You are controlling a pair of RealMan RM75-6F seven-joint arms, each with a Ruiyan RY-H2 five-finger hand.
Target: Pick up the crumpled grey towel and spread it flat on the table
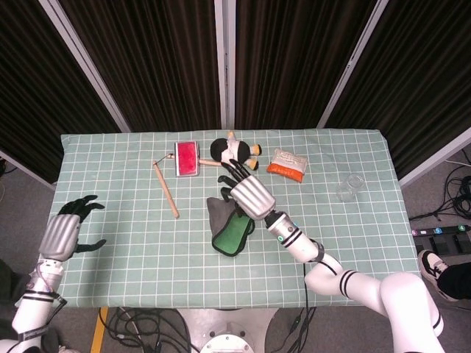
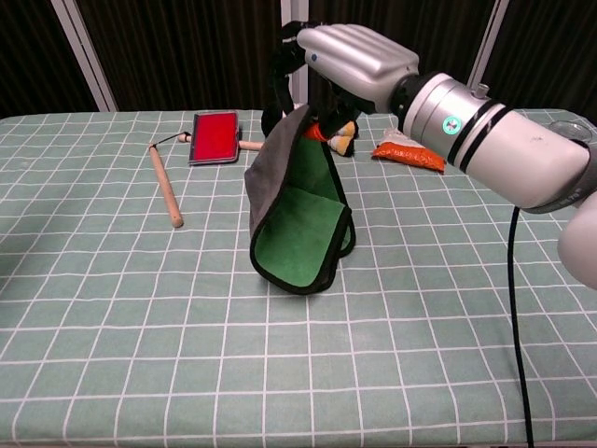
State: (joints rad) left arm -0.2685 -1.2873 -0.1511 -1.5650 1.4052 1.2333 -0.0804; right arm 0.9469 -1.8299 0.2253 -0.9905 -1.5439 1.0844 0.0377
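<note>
The grey towel (image 2: 284,201) with a green inner side (image 1: 231,233) hangs folded from my right hand (image 2: 350,56), which pinches its top edge above the table's middle. Its lower fold hangs just above or touches the checked cloth; I cannot tell which. In the head view my right hand (image 1: 251,195) covers the towel's upper part. My left hand (image 1: 65,232) hovers over the table's left edge with its fingers spread and nothing in them. It is outside the chest view.
Behind the towel lie a flat red case (image 1: 187,157), a wooden stick (image 1: 166,187), a plush toy (image 1: 234,152) and an orange packet (image 1: 286,165). A clear glass (image 1: 350,187) stands at the right. The green checked tablecloth (image 1: 132,243) covers the table.
</note>
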